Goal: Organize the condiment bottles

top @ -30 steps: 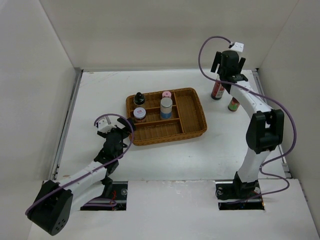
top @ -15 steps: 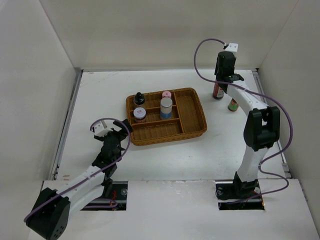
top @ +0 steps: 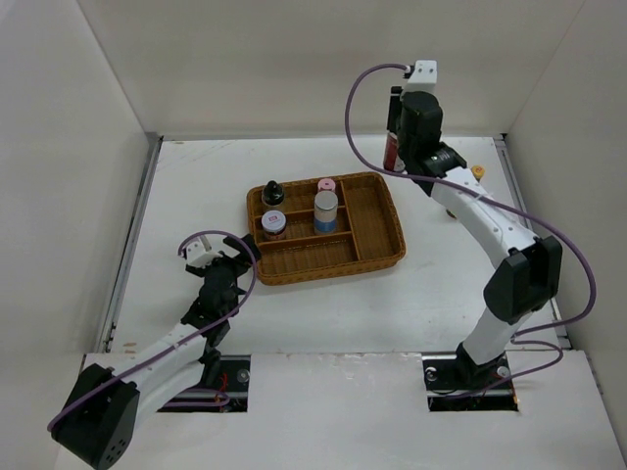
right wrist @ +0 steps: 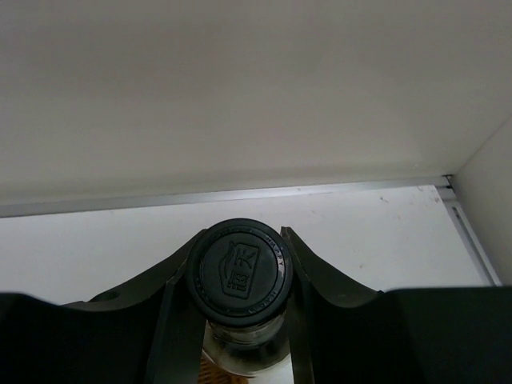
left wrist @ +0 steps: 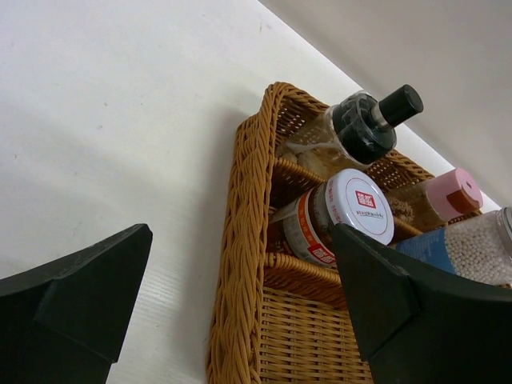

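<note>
Right gripper point(right wrist: 240, 266): pinching the tall black-capped bottle point(top: 390, 152) below its cap, raised off the table point(top: 196, 186) beyond the wicker tray point(top: 333, 270) | Left gripper point(top: 217, 257): spread wide, empty, near the tray's left end | White-and-blue bottle point(top: 325, 211): upright inside the tray.

tall bottle point(top: 390, 152) mostly hidden behind the right gripper point(top: 402, 122), yellow-capped bottle point(top: 477, 172) nearly all behind the right arm point(top: 490, 220), white-and-blue bottle point(left wrist: 472, 244) cut off at the left wrist view's edge
</note>
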Controlling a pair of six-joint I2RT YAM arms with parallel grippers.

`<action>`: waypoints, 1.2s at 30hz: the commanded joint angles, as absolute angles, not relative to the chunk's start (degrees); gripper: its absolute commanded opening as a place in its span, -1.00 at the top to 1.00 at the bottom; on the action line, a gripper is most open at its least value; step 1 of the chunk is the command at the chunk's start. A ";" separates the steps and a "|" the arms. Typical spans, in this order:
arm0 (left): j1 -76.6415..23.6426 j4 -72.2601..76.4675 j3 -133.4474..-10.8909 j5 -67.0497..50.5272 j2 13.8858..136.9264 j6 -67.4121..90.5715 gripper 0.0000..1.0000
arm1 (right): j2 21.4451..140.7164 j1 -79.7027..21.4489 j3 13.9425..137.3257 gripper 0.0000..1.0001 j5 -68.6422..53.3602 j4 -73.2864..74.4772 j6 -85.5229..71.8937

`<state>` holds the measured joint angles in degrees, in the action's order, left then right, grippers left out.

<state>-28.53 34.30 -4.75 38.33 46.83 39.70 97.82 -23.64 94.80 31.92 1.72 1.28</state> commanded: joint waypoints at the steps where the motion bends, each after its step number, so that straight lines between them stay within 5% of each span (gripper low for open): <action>1: -28.34 37.18 -5.10 37.44 46.93 40.60 -1.00 | 95.36 -25.96 97.30 0.43 31.91 -7.82 1.67; 27: -27.55 37.18 -4.83 36.82 46.76 41.13 -1.00 | 104.59 -32.47 81.58 0.36 29.97 -20.38 -7.91; 33: -27.64 37.18 -4.92 36.56 47.02 41.22 -1.00 | 103.71 -33.00 77.44 0.06 31.46 -21.97 -9.05; 36: -27.55 37.18 -5.01 36.56 47.72 41.31 -1.00 | 102.48 -33.00 76.90 -0.26 31.29 -21.71 -10.19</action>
